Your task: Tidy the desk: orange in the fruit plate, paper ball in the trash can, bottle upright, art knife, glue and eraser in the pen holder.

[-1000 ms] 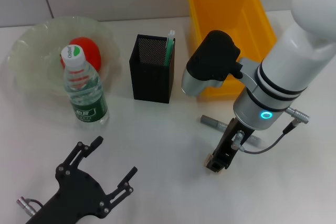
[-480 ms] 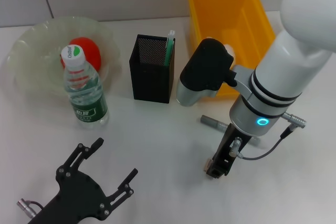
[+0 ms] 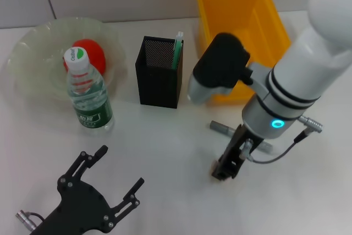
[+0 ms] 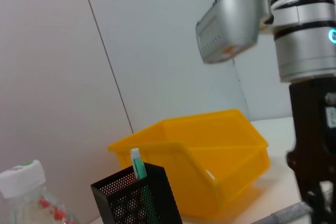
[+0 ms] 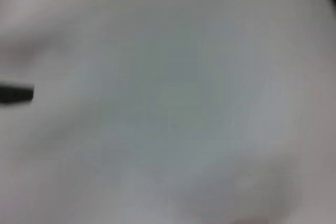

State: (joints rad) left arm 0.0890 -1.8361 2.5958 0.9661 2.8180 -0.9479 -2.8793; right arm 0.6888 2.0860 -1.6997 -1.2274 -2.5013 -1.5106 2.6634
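The orange (image 3: 92, 54) lies in the pale-green fruit plate (image 3: 33, 42) at the back left. The bottle (image 3: 88, 94) stands upright in front of it and shows in the left wrist view (image 4: 26, 198). The black mesh pen holder (image 3: 158, 75) holds a green-and-white stick (image 3: 177, 48). My right gripper (image 3: 222, 170) points down just above the table, front right, shut on a small beige block, the eraser (image 3: 216, 165). The grey art knife (image 3: 221, 127) lies behind it, partly hidden by the arm. My left gripper (image 3: 121, 164) is open at the front left. The paper ball is in the yellow trash can, just showing in the left wrist view.
The yellow trash can (image 3: 242, 4) stands at the back right, behind my right arm; the left wrist view also shows it (image 4: 210, 145) beside the pen holder (image 4: 136, 198). A white wall runs along the table's far edge.
My right gripper dipped to the table, then rose a little and shifted slightly left. The left arm and the other objects have not moved.
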